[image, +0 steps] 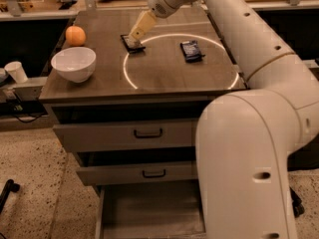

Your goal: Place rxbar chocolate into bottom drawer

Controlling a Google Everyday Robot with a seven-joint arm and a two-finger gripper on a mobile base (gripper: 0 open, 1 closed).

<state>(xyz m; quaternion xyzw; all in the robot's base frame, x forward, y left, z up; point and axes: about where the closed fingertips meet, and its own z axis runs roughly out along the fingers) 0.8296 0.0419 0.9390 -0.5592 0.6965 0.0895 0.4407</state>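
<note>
The rxbar chocolate [130, 43], a small flat bar in a black wrapper, lies on the wooden cabinet top [164, 71] at the back left of a white ring mark. My gripper [135, 37] reaches down from the white arm and its tip is right at the bar's upper edge. The bottom drawer [149, 208] stands pulled open below the two handled drawers, a plain grey tray with nothing seen in it. Part of it is hidden behind my arm.
A dark-blue bar [190, 50] lies to the right inside the ring. A white bowl [74, 63] and an orange [75, 35] sit at the left of the top. A paper cup [16, 71] stands on a ledge further left. My large white arm [249, 148] fills the right side.
</note>
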